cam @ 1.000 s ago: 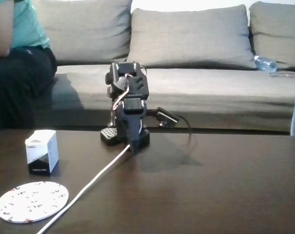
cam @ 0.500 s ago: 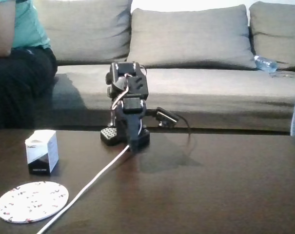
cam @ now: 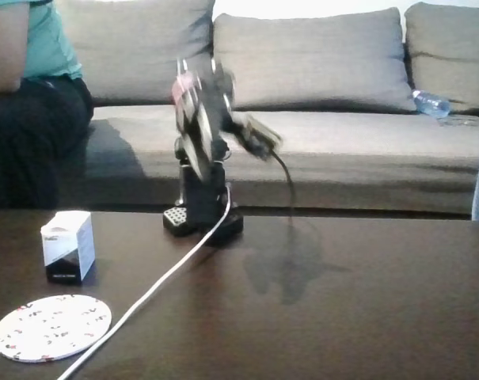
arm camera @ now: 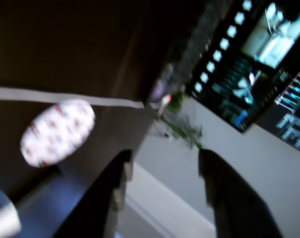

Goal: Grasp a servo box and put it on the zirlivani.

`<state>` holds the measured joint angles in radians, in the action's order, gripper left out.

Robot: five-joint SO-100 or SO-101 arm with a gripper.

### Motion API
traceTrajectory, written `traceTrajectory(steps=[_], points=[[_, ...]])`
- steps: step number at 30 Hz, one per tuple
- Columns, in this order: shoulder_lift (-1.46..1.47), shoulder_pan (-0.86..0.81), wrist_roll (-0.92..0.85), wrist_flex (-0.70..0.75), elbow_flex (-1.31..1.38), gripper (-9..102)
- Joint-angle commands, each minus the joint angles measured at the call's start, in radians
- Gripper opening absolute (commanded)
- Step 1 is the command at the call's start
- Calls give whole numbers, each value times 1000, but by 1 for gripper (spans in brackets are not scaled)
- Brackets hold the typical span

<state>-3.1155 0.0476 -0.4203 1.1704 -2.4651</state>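
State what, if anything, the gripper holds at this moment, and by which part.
Nothing is held. In the wrist view the gripper is open, with the light wall between its fingers. The servo box stands untouched on the table.

We saw soft, even daylight in the fixed view, a little washed out and grainy. The arm (cam: 203,119) was smeared by motion blur and cast a faint shadow on the dark worktop (cam: 342,301). The wrist view was dim, tilted and blurred throughout, with a bright glowing screen (arm camera: 259,54) at upper right.
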Motion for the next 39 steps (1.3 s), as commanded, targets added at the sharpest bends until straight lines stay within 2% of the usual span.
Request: traceTrajectory(steps=[1,8,17,25,29,34,37,39], points=[[250,-133,-133,17,215,17],[729,-341,-541,307,606,18],[1063,-551,-1071,635,966,18],[1266,-810,-1555,635,1014,18],[1348,-844,-1649,634,1054,19],[1439,-841,-1671,634,1152,35],[1491,-834,-1687,634,1210,35],[1520,-842,-1775,635,1235,35]])
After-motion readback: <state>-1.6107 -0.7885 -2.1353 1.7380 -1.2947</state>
